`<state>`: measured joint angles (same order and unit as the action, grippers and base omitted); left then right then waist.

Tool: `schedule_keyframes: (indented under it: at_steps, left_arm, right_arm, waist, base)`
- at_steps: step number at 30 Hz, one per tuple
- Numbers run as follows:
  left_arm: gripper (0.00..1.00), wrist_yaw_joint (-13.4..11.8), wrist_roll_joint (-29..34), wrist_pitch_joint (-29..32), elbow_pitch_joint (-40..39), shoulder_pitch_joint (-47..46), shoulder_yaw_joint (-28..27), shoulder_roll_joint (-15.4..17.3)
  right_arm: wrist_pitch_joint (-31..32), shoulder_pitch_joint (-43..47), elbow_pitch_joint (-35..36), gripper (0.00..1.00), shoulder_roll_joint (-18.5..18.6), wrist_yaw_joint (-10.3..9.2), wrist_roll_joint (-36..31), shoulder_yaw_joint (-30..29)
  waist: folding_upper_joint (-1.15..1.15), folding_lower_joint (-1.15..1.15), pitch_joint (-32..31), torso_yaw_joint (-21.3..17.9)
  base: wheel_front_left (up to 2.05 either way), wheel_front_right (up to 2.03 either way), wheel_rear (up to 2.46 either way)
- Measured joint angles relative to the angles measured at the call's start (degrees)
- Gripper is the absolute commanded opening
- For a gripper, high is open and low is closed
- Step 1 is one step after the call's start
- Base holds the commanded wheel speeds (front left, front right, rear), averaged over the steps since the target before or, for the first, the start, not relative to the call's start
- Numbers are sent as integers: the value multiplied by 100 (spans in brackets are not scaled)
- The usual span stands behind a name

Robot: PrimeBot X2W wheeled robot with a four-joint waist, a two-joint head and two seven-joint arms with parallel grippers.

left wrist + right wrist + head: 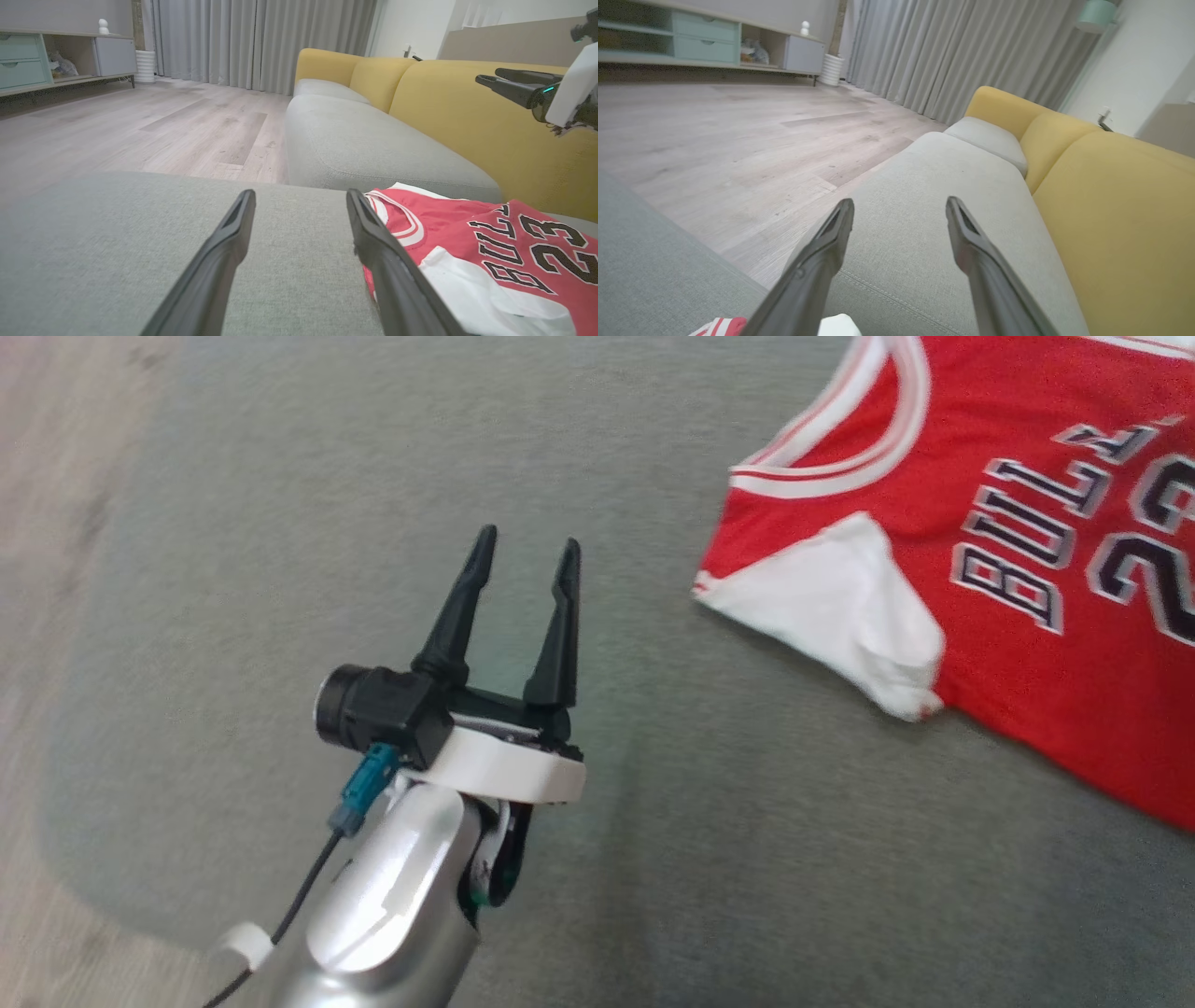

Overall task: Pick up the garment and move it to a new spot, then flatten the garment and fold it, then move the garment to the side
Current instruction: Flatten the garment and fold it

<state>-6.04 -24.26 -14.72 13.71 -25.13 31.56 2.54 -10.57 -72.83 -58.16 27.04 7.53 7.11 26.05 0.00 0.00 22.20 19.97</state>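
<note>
Grey cushion (747, 859) w/ red jersey (1027, 691) lying right of L hand (527, 539), apart.

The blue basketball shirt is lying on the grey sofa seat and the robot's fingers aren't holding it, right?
Not quite: the basketball shirt is red, not blue, as the head view shows. It does lie on the grey sofa seat, and the robot's fingers aren't holding it.

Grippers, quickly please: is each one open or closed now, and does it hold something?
Left gripper: open, holding nothing.
Right gripper: open, holding nothing.
</note>
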Motion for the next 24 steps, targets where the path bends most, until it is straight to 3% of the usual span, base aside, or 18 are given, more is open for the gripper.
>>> schedule_keyframes:
  at_steps: [4, 6, 10, 16, 24]
  left_arm:
    - [100, 30, 196, 0, 40, -31, -210, -11]
    - [100, 71, 350, 0, 97, -26, -416, -10]
    - [100, 177, 521, -1, 146, 5, -730, -8]
    - [100, 309, 680, 0, 279, 398, -1020, -3]
    - [100, 379, 759, -1, 405, 900, -1280, -1]
  right_arm:
    - [-322, 270, 15, 100, -376, 0, 40, -407]
    - [-380, 767, 341, 100, -738, 0, 218, -787]
    - [-389, 1838, 1518, 100, -1177, 0, 368, -1555]
    - [-405, 4159, 3116, 100, -2119, 0, 280, -2348]
    - [-405, 6202, 4109, 100, -2371, 0, 398, -2352]
  waist:
    - [0, -1, -96, -355]
    - [0, 0, -194, -666]
    - [0, -1, -365, -1117]
    - [0, -1, -719, -1760]
    - [0, -2, -1226, -2431]
  base:
    - [0, 0, 0]
    - [0, 0, 0]
    - [0, 0, 0]
    - [0, 0, 0]
    - [0, 0, 0]
